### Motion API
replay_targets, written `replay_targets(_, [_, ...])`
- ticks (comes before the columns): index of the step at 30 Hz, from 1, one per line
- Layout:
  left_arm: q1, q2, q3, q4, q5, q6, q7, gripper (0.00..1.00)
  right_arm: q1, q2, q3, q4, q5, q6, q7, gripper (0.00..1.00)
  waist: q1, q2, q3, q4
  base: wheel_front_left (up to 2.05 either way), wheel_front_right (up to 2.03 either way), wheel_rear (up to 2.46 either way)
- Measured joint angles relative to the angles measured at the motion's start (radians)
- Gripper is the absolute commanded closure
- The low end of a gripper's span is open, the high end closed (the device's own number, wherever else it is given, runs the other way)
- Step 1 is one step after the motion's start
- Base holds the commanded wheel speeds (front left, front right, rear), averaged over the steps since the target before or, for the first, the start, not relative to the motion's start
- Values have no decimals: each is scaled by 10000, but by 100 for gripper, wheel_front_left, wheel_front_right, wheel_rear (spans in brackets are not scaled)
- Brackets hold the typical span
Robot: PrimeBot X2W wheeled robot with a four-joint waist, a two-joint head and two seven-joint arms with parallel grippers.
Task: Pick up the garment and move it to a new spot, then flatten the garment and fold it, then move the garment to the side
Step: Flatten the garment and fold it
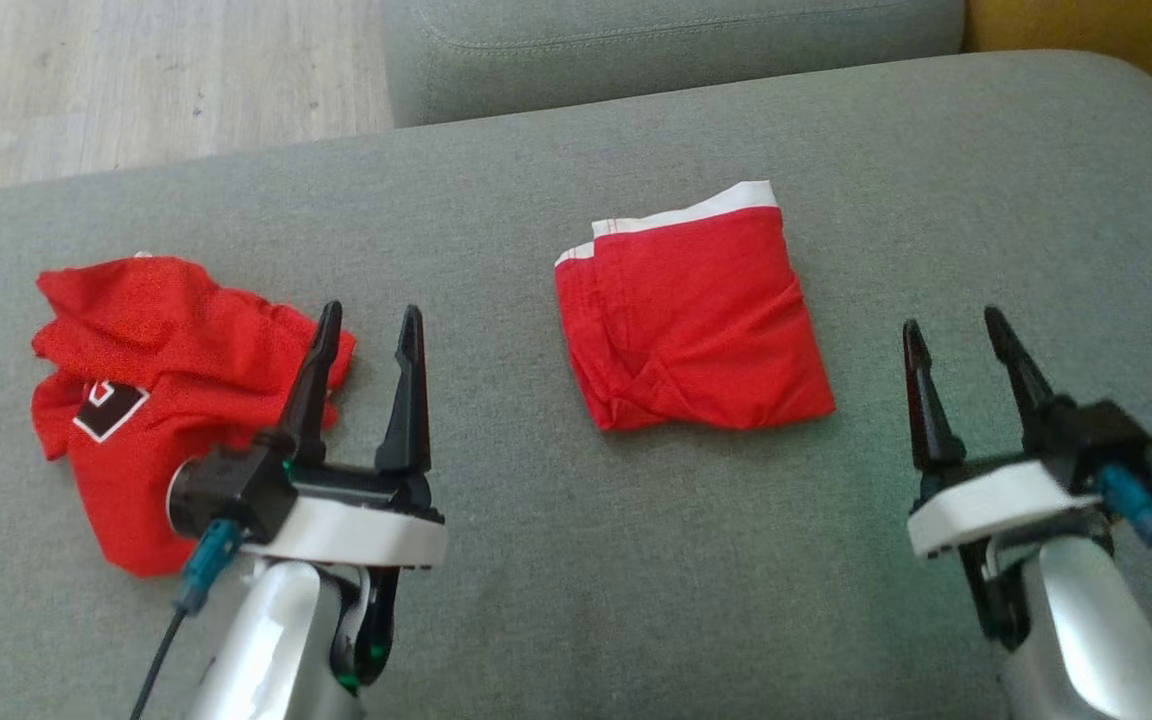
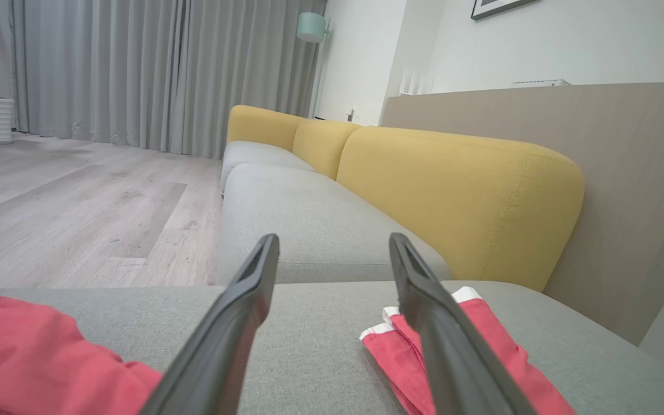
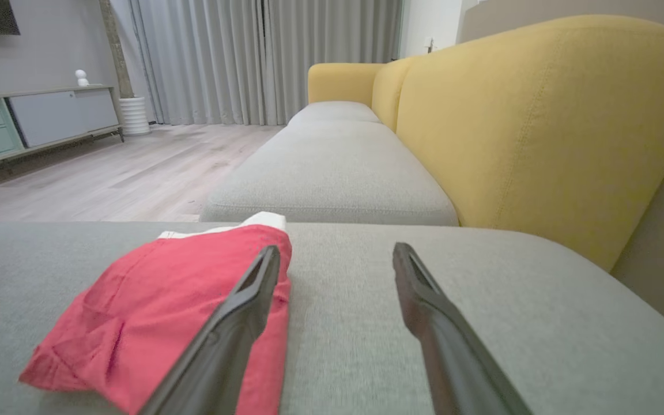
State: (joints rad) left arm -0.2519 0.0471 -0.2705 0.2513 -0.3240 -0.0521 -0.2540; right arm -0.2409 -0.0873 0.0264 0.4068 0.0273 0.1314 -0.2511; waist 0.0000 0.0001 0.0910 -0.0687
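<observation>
Two hands splayed, empty, left hand [image 1: 371, 315] by crumpled jersey [image 1: 136, 380], right hand [image 1: 952, 322] near folded garment [image 1: 696, 330] on cushion [image 1: 636, 560]

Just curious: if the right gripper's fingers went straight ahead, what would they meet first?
Probably nothing soon: the right gripper points over bare grey cushion, with the folded red garment left of its path.

Grey cushion [image 1: 636, 560] under folded red garment [image 1: 696, 320] and crumpled red jersey [image 1: 156, 380]
</observation>
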Motion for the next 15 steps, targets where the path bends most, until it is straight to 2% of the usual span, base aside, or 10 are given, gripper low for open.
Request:
replay_targets(5, [319,-2,31,2,35,-25,0,0,306,174,-226,-267,-211,0,0,0,0,0,37,-20,0,0,0])
replay_targets(6, [372,-2,27,4,77,-82,0,0,291,192,-265,-353,-232,0,0,18,0,0,62,-1,0,0,0])
replay_targets(7, [378,-2,17,2,79,-102,0,0,267,207,-286,-399,-245,0,0,84,0,0,96,29,0,0,0])
replay_targets(8, [346,-2,-12,-33,67,-102,2,0,234,234,-290,-414,-247,0,0,100,0,0,199,103,0,0,0])
replay_targets(15, [64,-4,-380,-173,33,-98,0,0,-870,265,-267,153,-157,0,336,100,0,0,871,537,0,0,0])
